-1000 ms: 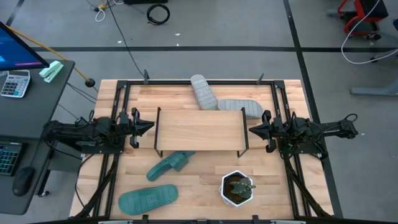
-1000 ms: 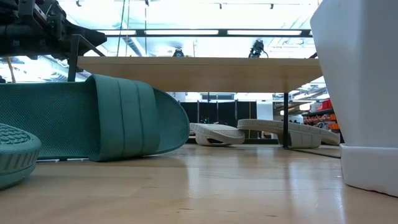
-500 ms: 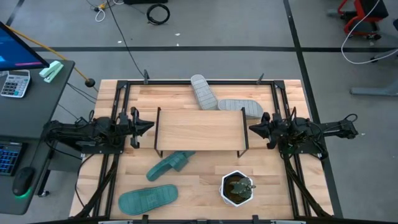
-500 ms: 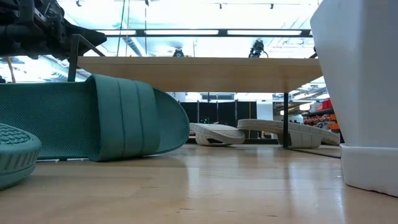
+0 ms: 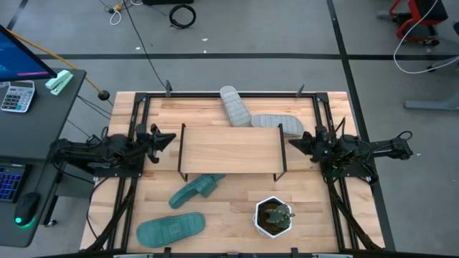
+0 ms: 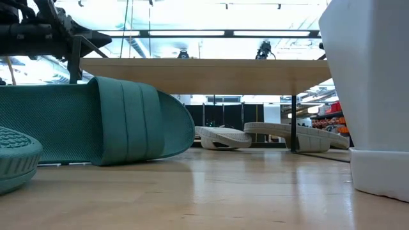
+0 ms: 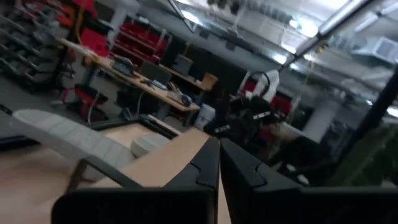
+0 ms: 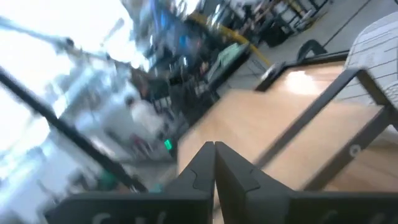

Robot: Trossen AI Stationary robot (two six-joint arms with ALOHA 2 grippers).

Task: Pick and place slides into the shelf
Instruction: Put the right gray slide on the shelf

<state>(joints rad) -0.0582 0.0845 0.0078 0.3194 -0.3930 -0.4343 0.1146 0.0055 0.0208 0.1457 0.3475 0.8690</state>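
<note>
4 slides seen outside the shelf [image 5: 229, 149], 2 grey slides [image 5: 235, 106] beyond its far edge, 2 teal slides [image 5: 196, 189] at its near side, left gripper [image 5: 169, 137] and right gripper [image 5: 293, 142] flanking it, jaws clenched, nothing held.

We see even, bright overhead light on the pale wooden tabletop [image 5: 237, 208], with soft short shadows. At table height, ceiling strip lights [image 6: 211, 33] glare white and the near white pot [image 6: 367, 96] is out of focus. Both wrist views are smeared with blur.
</note>
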